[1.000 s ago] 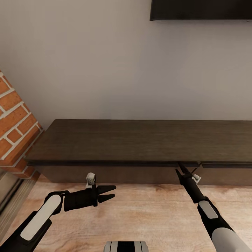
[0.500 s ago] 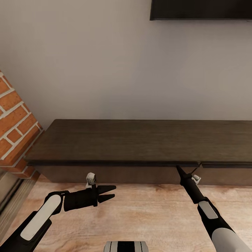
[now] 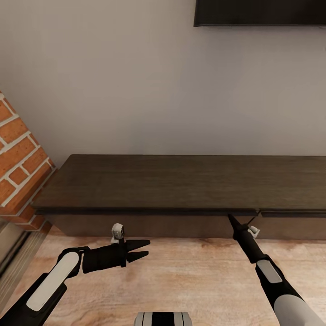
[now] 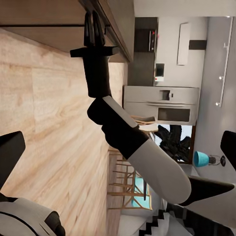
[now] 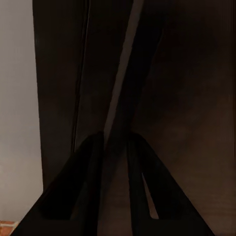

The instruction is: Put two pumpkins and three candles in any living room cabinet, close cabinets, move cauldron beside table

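Note:
The cabinet [image 3: 181,183] is a long, low dark-brown unit against the wall, with its drawer fronts flush. My right gripper [image 3: 231,220] points at the underside of the cabinet's top lip, just left of the seam between two fronts. Its fingers are nearly closed, with a narrow gap between them. The left wrist view shows the right gripper [image 4: 93,27] the same way, narrow and at the cabinet edge. Dark wood fills the space ahead of it in the right wrist view [image 5: 114,140]. My left gripper [image 3: 146,248] hangs open over the floor, short of the cabinet. Pumpkins, candles and cauldron are out of view.
A brick fireplace [image 3: 18,154] juts out at the left end of the cabinet. A dark panel [image 3: 260,12] hangs on the wall above. Wood floor [image 3: 190,276] runs in front. Far off in the left wrist view stand pale kitchen appliances [image 4: 160,103].
My right gripper's fingers have drawn closer together at the cabinet's lip. The left arm and the cabinet look unchanged.

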Robot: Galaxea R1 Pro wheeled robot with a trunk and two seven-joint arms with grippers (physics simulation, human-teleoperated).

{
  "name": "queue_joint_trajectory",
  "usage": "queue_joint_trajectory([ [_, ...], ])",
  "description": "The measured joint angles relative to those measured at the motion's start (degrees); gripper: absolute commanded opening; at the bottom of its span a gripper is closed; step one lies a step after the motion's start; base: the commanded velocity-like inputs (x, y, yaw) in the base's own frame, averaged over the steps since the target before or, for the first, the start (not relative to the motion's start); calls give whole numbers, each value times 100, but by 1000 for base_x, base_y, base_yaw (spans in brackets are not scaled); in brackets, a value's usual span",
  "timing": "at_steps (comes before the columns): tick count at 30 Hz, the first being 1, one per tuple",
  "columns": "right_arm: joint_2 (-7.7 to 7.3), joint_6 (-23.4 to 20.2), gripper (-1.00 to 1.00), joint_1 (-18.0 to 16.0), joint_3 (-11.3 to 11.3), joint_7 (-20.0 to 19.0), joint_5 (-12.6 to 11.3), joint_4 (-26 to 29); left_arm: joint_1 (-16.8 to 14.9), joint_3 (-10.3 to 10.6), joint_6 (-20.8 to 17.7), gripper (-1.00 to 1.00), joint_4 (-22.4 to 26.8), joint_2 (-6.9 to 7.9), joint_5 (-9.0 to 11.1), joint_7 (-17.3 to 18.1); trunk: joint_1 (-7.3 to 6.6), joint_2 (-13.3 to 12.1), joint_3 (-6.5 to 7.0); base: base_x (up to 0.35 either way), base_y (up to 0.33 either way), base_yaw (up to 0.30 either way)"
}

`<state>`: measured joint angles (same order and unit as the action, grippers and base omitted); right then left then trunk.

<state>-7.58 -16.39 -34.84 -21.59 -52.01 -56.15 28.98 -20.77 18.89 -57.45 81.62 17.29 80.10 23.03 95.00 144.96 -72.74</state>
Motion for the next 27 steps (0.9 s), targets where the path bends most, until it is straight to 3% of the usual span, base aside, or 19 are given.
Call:
queue_joint_trajectory([
  [4, -4, -40, -100, -13, 24, 177, 19, 104, -4, 5, 0, 100, -5, -1, 0, 3, 2, -1, 2, -116, 0, 0],
  [27, -13, -83, -100, -12, 21, 117, -19, 58, -3, 4, 0, 100, -4, -2, -1, 3, 0, 0, 2, -71, 0, 0],
])
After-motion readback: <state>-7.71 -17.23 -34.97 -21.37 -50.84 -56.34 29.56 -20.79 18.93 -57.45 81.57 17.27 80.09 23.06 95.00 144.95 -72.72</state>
